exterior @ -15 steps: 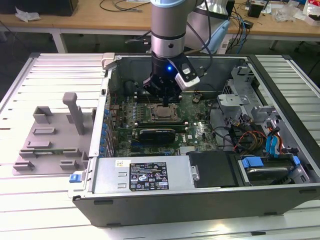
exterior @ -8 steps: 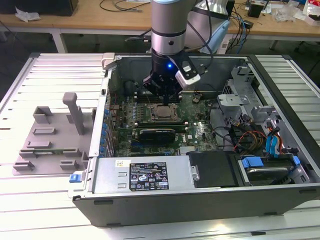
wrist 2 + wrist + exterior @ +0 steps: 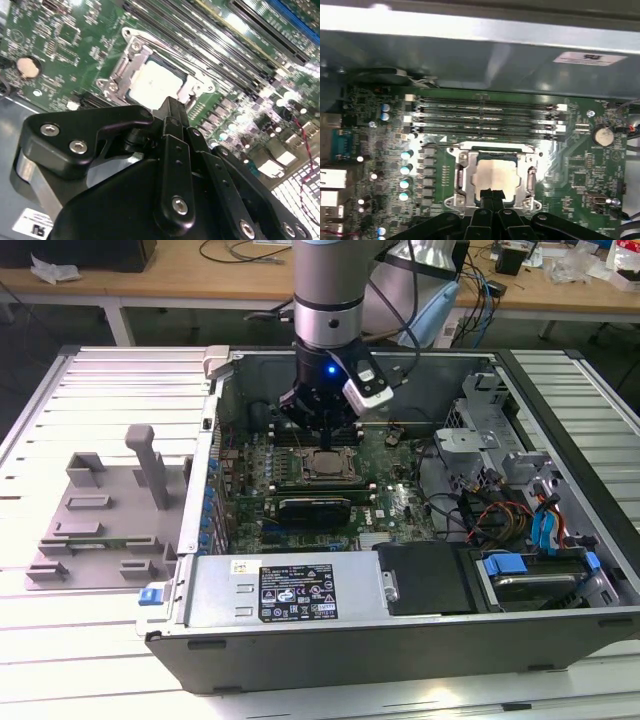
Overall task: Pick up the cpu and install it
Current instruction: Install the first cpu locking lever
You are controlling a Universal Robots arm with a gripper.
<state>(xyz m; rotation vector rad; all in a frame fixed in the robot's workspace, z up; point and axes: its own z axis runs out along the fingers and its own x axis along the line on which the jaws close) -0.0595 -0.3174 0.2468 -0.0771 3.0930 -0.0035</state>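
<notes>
Since the cpu (image 3: pixel 495 175) lies flat inside the socket frame (image 3: pixel 462 172), its pale metal top facing up, the relation that matters is vertical: it sits straight beneath the gripper (image 3: pixel 492 194), not off to any side. Both wrist views show the gripper's two fingers brought together into one narrow black tip with nothing between them. That tip stands over the cpu's near edge, roughly halfway along it. Whether the tip touches the metal top or hangs just above it I cannot tell.

Being square, the cpu has no long axis to speak of. Its edges run parallel to the frame's rails, and it looks level within them, so I judge it placed in the socket, not carried. In the second wrist view the same closed tip (image 3: pixel 172 106) points down at the cpu (image 3: pixel 155 82), with the frame (image 3: pixel 117 75) wrapping round it.

Beyond the frame, farther from the gripper, run the memory slots (image 3: pixel 485 115), and the green board (image 3: pixel 580 175) spreads out on all sides. In the exterior view the gripper (image 3: pixel 328 440) hangs upright inside the open case (image 3: pixel 200 590), directly above the cpu (image 3: pixel 328 464). The grey fixture (image 3: pixel 95 510) lies well apart, outside the case on the exterior view's left.
</notes>
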